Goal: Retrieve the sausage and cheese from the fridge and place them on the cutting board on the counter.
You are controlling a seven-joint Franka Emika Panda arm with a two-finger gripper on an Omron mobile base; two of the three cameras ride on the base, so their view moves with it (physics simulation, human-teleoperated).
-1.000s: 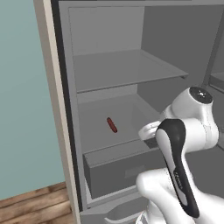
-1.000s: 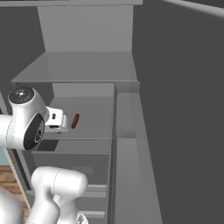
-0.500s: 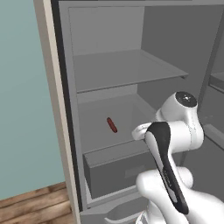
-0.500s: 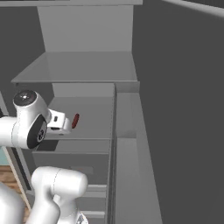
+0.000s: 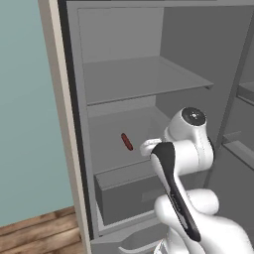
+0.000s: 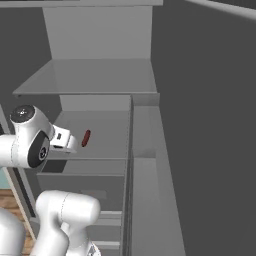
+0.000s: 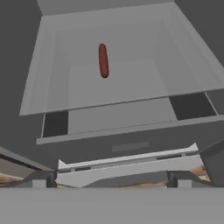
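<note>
Reaching into the open fridge, nothing picked up yet

Nearest, the gripper point(image 7: 112, 177) hangs with its jaws spread wide and nothing between them, just outside the fridge point(image 5: 69, 124) and above the front lip of the drawer point(image 5: 126, 191). Beyond the drawer, the sausage point(image 7: 103, 60) lies loose on the lower shelf point(image 7: 131, 83), roughly at the shelf's middle and well apart from the gripper; in the left base view it sits just past the arm's wrist. Farther up, the shelf above it point(image 5: 139, 77) carries nothing I can make out. The cheese is not something I can pick out on these shelves. By my reading the task is at its start: the door stands open, but both items remain to be grasped and carried to the cutting board.
</note>
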